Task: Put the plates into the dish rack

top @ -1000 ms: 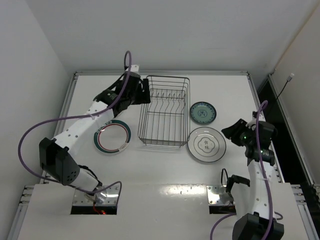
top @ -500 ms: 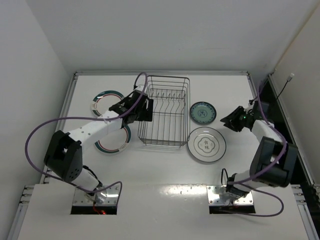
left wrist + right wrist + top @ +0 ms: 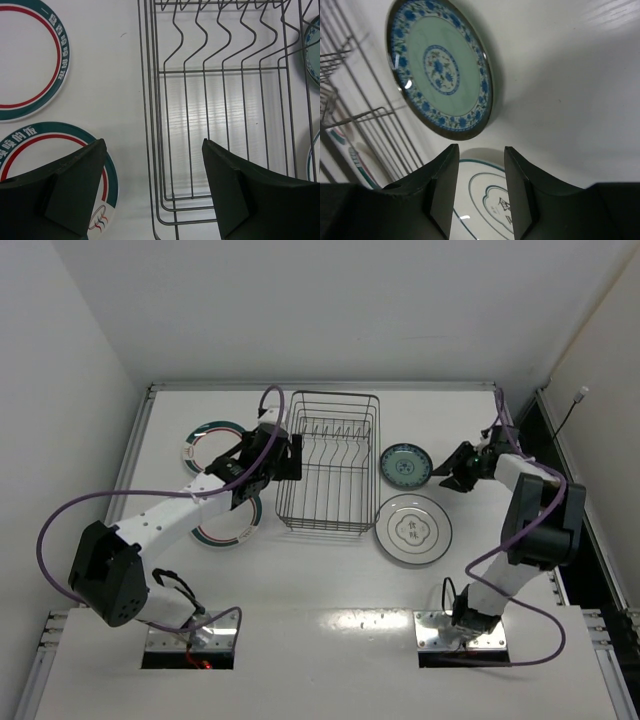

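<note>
Released, the left tool (image 3: 154, 145) hangs over the dish rack (image 3: 150, 100) rim; the right tool (image 3: 480, 150), likewise released, hovers by the teal plate (image 3: 440, 67)

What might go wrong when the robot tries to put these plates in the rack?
1. The teal plate lies flat, so the right gripper may slip off its thin rim instead of lifting it.
2. The left gripper hangs open right over the dish rack's left wall. It could snag the wires or shove the rack against the ringed plates beside it.
</note>
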